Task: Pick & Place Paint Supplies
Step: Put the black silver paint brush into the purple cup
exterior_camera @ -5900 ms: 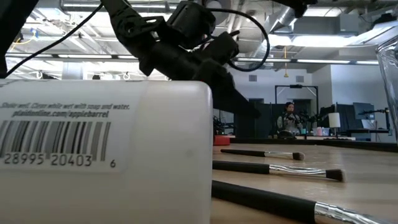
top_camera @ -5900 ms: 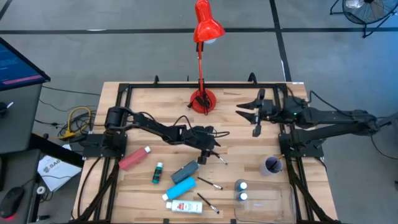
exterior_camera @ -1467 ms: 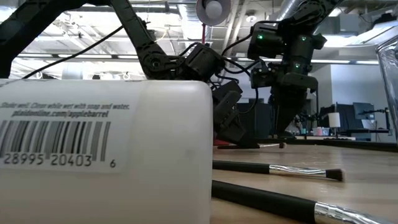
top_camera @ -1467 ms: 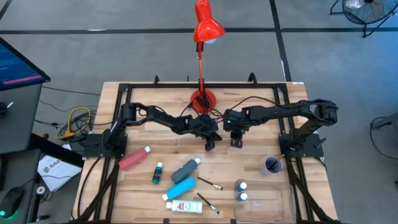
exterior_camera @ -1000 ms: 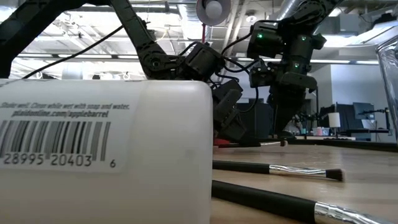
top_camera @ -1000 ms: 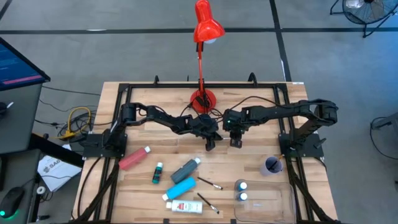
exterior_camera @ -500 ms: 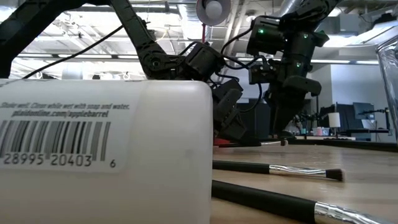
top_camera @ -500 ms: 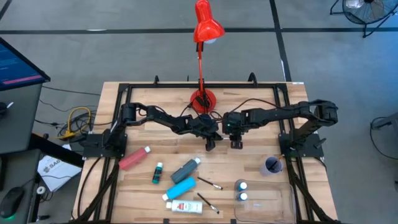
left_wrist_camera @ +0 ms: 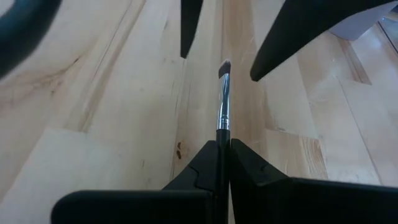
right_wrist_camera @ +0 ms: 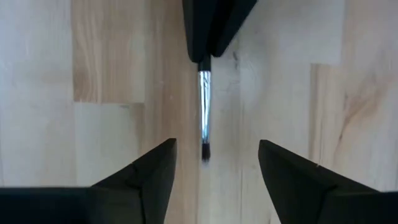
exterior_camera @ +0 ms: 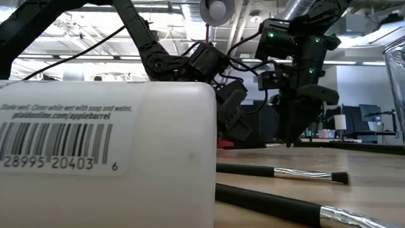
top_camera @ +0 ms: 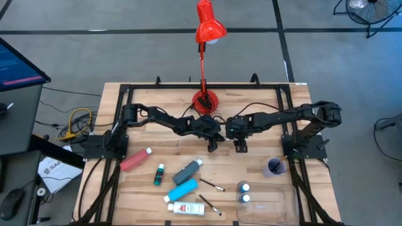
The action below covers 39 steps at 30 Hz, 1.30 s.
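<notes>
Mid-desk, in front of the red lamp's base (top_camera: 204, 102), your left gripper (left_wrist_camera: 222, 152) is clamped shut on a thin paintbrush (left_wrist_camera: 222, 106); the ferrule and bristle tip stick out, the black handle running back between its fingers. Your right gripper (right_wrist_camera: 208, 163) faces it, fingers spread apart either side of the bristle tip, holding nothing. In the low view a white paint bottle (exterior_camera: 107, 158) hides the desk's left side.

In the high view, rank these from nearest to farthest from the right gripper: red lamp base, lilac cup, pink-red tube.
From the right gripper, near the table's middle:
1. Red lamp base, toward the far edge, on its left.
2. Lilac cup, by the right edge, nearer the front.
3. Pink-red tube, far over on the left side.

The first two are close, though the lamp base looks slightly nearer.
</notes>
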Available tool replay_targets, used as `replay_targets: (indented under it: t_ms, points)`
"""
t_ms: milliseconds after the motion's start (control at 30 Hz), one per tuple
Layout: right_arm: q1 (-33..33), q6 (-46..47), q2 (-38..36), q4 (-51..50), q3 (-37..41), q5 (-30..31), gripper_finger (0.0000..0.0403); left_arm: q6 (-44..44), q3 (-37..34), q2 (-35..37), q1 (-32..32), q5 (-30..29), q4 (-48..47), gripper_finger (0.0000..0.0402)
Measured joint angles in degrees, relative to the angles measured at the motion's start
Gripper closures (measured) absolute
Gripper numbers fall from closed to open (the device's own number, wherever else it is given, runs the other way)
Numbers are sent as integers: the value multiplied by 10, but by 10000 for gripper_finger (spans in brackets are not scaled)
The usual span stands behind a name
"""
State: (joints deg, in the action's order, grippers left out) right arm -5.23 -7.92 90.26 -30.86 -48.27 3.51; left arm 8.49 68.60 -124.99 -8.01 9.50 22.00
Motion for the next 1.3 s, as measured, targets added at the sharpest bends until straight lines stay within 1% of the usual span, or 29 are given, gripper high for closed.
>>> replay_targets:
  t_ms: [200,300,433,867,967,1300]
  points:
    - [1,3,0,3,0,0,195,0,0,0,0,0,8,401]
    - [1,3,0,8,0,0,203,0,0,0,0,13,19,401]
    - [1,3,0,14,0,0,215,0,0,0,0,14,23,401]
    - [1,1,0,13,0,-7,279,0,0,0,0,14,31,401]
    - [1,0,0,13,0,-7,282,0,0,0,0,14,34,401]
    - [1,4,0,13,0,-8,267,0,0,0,0,14,41,401]
